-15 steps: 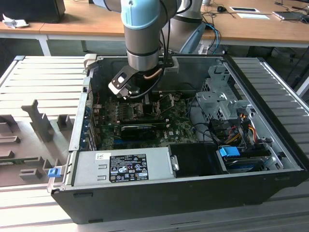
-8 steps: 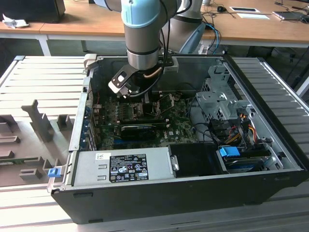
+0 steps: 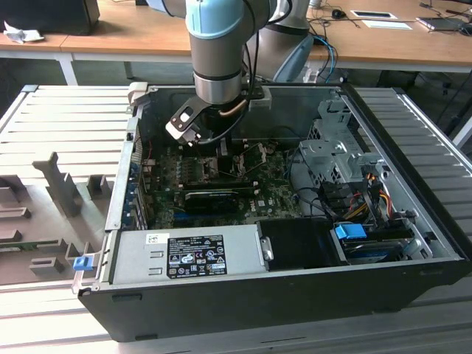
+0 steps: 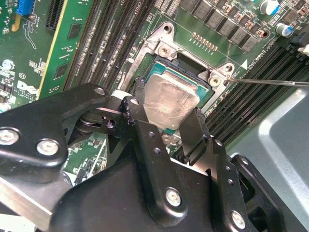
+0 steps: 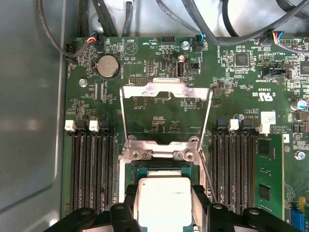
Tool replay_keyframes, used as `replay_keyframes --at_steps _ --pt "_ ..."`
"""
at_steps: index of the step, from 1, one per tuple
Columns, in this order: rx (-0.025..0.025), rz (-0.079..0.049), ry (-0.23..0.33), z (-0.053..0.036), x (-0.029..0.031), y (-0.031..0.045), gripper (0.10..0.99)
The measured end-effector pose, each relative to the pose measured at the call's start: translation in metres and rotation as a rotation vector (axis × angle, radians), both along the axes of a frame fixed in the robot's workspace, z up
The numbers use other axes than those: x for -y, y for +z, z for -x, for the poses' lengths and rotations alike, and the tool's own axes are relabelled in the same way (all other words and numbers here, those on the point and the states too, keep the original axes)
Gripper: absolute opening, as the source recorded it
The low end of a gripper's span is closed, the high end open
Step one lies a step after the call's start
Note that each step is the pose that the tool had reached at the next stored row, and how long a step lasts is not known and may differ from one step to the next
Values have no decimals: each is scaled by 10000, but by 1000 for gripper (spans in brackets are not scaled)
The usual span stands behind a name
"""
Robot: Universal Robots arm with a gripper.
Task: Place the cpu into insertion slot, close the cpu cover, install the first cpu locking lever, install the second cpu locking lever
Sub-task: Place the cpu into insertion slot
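The cpu [image 4: 170, 102], a small square chip with a pale silvery face, sits between my gripper's [image 4: 169, 100] black fingers [image 4: 193, 130], which are shut on its two sides. It is low over the insertion slot [image 4: 150, 48], inside the slot's metal rim; I cannot tell if it rests on the contacts. In the first wrist view the cpu [image 5: 164, 202] lies just before the slot's screwed bracket [image 5: 159, 152], and the cpu cover [image 5: 166, 90] is swung open beyond it. Thin lever rods [image 5: 206, 121] stand free beside the cover. In the exterior view the gripper [image 3: 221, 147] reaches down into the computer case.
Rows of black memory slots [image 5: 94, 164] flank the socket on both sides. A long black card [image 3: 210, 198] lies across the green board, with a grey power supply [image 3: 184, 254] in front. Cables [image 3: 346, 199] and a drive cage [image 3: 332, 147] fill the case's right side in the exterior view.
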State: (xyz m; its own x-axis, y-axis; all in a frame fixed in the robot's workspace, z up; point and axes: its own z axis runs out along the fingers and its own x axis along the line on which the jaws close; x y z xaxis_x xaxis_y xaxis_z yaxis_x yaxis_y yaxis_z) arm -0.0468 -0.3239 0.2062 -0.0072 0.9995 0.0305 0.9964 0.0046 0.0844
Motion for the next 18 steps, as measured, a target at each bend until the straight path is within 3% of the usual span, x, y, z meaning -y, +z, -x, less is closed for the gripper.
replay_keyframes --at_steps 15,18 --pt "-12 8 -52 -14 -17 -25 529" --pt "-12 8 -52 -14 -17 -25 604"
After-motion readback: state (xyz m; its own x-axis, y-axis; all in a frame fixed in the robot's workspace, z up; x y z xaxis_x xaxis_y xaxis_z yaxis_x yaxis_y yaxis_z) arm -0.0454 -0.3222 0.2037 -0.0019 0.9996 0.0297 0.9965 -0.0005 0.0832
